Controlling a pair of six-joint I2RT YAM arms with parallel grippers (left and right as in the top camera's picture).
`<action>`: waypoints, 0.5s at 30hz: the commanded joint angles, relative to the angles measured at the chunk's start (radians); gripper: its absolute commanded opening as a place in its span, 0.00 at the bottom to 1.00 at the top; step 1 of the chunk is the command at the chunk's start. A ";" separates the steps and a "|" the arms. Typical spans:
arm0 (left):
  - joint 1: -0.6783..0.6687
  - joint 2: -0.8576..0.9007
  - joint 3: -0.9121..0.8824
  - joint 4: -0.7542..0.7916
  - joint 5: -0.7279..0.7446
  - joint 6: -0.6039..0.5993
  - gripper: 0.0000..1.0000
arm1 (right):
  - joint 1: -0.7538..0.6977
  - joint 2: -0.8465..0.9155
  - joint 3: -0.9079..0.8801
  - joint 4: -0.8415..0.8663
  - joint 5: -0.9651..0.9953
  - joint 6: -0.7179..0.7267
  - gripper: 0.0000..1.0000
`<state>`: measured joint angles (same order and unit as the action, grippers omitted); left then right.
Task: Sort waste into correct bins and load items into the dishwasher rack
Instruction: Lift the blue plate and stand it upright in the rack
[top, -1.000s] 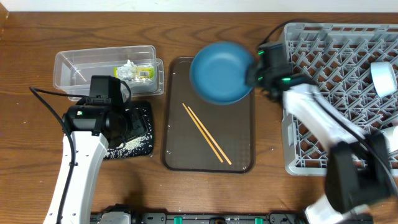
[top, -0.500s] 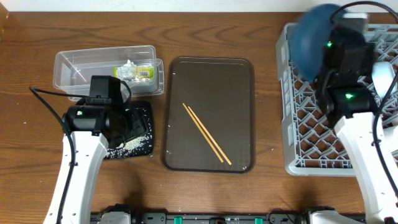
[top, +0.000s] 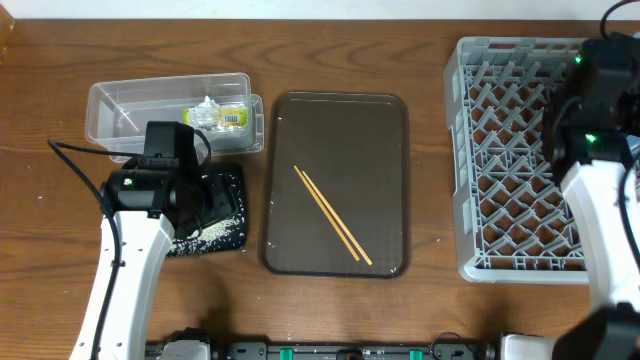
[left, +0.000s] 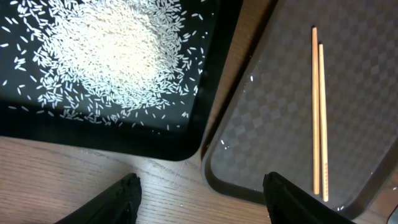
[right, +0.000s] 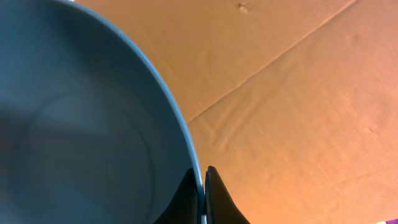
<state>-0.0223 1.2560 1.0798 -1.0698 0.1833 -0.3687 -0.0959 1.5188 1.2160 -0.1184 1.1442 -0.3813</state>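
Note:
My right gripper (right: 204, 179) is shut on the rim of the dark blue plate (right: 81, 124), which fills the left of the right wrist view against an orange-brown surface. In the overhead view the plate is out of sight. The right arm (top: 598, 100) is over the far right of the grey dishwasher rack (top: 505, 150). My left gripper (left: 202, 193) is open and empty, low over the table between the black tray (left: 186, 146) of rice grains (left: 106, 56) and the brown serving tray. Wooden chopsticks (top: 332, 215) lie on that serving tray. The bowl and cups are not in view.
The clear tub (top: 125, 105) at the back left holds the yellow-green wrapper (top: 230, 117) and white tissue (top: 206, 108). The black tray (top: 228, 228) lies just in front of it, under my left arm. The brown serving tray (top: 340, 120) sits mid-table.
The right arm carried the plate from above the serving tray rightward over the rack, and the plate left the overhead view. The left arm has not moved.

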 joint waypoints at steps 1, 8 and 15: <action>0.004 0.005 0.017 -0.003 -0.009 0.008 0.66 | -0.002 0.064 0.002 0.052 0.026 -0.026 0.01; 0.004 0.005 0.017 -0.003 -0.009 0.008 0.66 | -0.002 0.181 0.002 0.372 0.021 -0.283 0.01; 0.004 0.005 0.017 -0.002 -0.009 0.008 0.66 | 0.010 0.272 0.002 0.406 -0.008 -0.311 0.01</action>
<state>-0.0223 1.2564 1.0798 -1.0695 0.1837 -0.3687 -0.0959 1.7573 1.2091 0.2852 1.1408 -0.6567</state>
